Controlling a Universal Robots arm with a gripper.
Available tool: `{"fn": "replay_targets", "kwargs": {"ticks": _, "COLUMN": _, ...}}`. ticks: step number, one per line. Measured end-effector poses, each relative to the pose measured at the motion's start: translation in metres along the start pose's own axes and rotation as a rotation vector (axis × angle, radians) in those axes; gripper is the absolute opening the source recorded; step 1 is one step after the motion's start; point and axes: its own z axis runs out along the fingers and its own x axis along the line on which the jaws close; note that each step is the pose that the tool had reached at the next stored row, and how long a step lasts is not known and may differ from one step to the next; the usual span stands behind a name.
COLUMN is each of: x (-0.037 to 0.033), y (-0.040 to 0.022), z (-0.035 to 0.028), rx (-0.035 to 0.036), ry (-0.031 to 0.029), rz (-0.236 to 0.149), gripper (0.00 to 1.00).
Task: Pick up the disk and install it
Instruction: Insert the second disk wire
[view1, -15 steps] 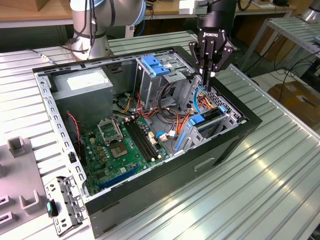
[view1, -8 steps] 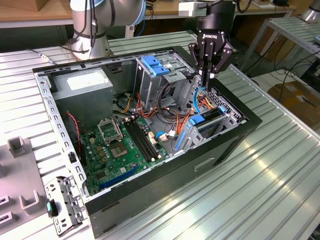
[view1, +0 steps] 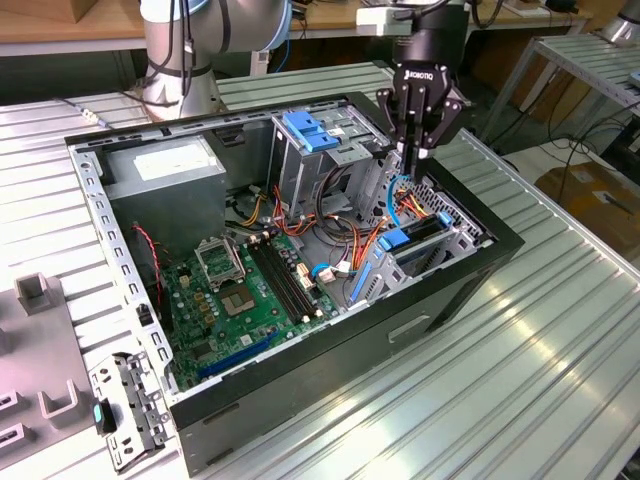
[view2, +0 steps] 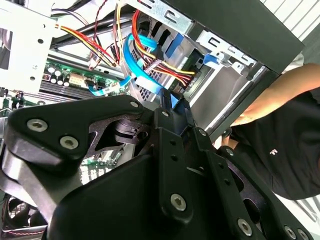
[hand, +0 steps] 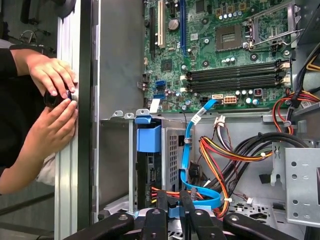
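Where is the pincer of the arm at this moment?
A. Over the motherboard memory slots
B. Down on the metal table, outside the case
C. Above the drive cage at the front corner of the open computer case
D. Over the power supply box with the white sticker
C: in the exterior view the pincer hangs over the drive cage with its blue cables, inside the open computer case.
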Motion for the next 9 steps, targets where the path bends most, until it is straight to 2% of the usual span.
{"fn": "replay_targets", "kwargs": {"ticks": 3, "x": -0.0003, "y": 0.0000, "z": 0.0006, "rx": 0.0000, "ry": 0.0003, "rz": 0.000, "gripper": 0.24}}
{"fn": "replay_targets", "kwargs": {"ticks": 4, "x": -0.0003, "y": 0.0000, "z": 0.0008, "rx": 0.0000, "ry": 0.0001, "rz": 0.000, "gripper": 0.16}}
{"fn": "replay_targets", "kwargs": {"ticks": 9, "x": 0.0014, "y": 0.0005, "z": 0.0016, "rx": 0.0000, "ry": 0.0001, "rz": 0.000, "gripper": 0.16}}
